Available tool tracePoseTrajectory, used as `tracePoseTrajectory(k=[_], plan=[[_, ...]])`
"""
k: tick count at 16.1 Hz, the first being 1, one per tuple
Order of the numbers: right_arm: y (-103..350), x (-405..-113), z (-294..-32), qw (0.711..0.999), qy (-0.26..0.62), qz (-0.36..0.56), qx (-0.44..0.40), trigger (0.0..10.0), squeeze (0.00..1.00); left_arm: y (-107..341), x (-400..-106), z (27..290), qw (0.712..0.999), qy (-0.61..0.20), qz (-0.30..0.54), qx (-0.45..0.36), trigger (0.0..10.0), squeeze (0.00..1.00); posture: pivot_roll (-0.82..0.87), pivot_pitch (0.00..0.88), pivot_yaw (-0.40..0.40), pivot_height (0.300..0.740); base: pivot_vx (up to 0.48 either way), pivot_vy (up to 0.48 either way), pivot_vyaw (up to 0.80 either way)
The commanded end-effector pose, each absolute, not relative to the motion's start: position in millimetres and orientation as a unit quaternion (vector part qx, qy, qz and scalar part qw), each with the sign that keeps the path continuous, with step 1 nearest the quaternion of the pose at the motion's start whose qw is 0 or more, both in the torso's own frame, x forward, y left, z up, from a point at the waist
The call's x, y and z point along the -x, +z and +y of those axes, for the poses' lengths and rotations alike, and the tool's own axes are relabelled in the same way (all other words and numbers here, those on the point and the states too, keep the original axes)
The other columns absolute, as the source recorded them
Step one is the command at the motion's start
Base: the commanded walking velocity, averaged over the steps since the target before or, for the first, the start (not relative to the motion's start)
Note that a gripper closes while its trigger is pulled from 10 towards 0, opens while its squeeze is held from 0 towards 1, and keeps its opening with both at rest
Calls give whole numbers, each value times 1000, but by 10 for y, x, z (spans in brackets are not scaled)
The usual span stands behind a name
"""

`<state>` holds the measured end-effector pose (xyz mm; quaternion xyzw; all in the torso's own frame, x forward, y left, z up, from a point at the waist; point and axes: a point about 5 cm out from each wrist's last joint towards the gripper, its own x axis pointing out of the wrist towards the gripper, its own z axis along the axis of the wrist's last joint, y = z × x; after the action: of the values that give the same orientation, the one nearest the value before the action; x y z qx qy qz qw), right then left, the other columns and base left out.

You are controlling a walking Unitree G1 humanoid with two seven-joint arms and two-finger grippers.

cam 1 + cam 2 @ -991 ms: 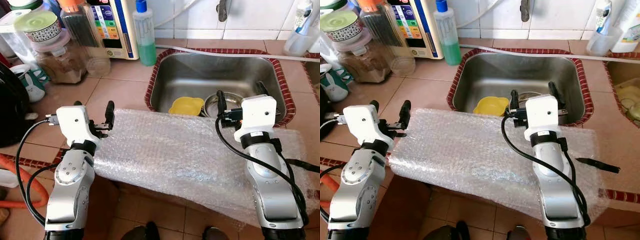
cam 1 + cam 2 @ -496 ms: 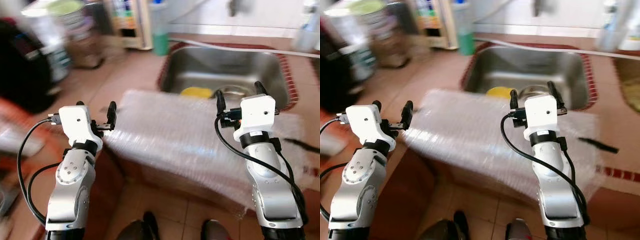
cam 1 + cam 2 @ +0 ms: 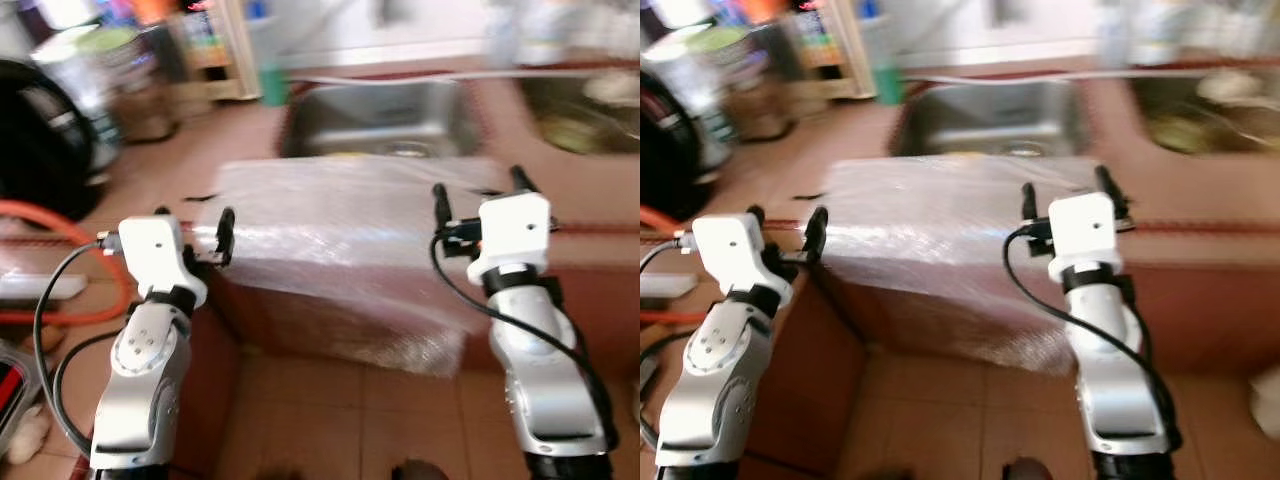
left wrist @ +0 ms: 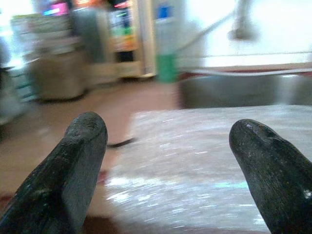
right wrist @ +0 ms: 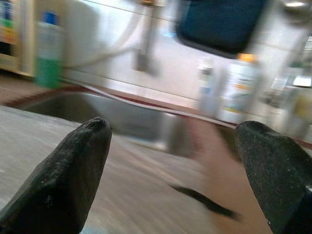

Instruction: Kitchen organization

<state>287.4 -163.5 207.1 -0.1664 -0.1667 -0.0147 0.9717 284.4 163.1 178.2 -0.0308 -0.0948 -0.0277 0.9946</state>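
A sheet of bubble wrap (image 3: 350,215) lies over the tiled counter in front of the steel sink (image 3: 385,115) and hangs down past the counter's front edge. My left gripper (image 3: 192,225) is open, held at the sheet's left end near the counter edge, nothing between its fingers (image 4: 73,165). My right gripper (image 3: 478,195) is open too, raised before the sheet's right end, its fingertips (image 5: 73,170) apart and empty. The views are blurred by motion.
Jars and containers (image 3: 110,70) and a green bottle (image 3: 270,80) stand at the counter's back left. A black appliance (image 3: 40,130) and an orange hose (image 3: 70,260) are on the left. A basin with dishes (image 3: 590,110) is at the right. Brown floor tiles (image 3: 350,420) lie below.
The whole picture has shifted: the camera pulled back and swung, so the counter front and floor now show and the sink sits farther off. Both grippers stay open and empty.
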Motion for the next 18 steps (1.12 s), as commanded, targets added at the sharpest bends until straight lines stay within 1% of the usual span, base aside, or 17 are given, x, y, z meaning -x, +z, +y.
tracePoseTrajectory(k=[1,6,7,16,18], plan=[[2086,-2867,-1572,972,-6,-171,163,10000,0,1721,-2812,1701,996,-16,-81,24,10000,0,-190,159,134,740,0,0,0],[2069,-2883,-1555,971,-3,-170,167,10000,0,1687,-2789,1681,997,-19,-79,15,10000,0,-182,161,130,740,0,0,0],[2061,-2888,-1547,971,0,-168,172,10000,0,1702,-2788,1686,996,-16,-83,15,10000,0,-182,161,130,740,0,0,-406],[2052,-2902,-1472,969,18,-171,175,10000,0,1710,-2779,1714,996,-3,-86,23,10000,0,-174,164,128,740,0,0,800],[2049,-2899,-1458,970,22,-171,173,10000,0,1705,-2774,1702,996,0,-88,3,10000,0,-173,164,129,740,0,0,800]])
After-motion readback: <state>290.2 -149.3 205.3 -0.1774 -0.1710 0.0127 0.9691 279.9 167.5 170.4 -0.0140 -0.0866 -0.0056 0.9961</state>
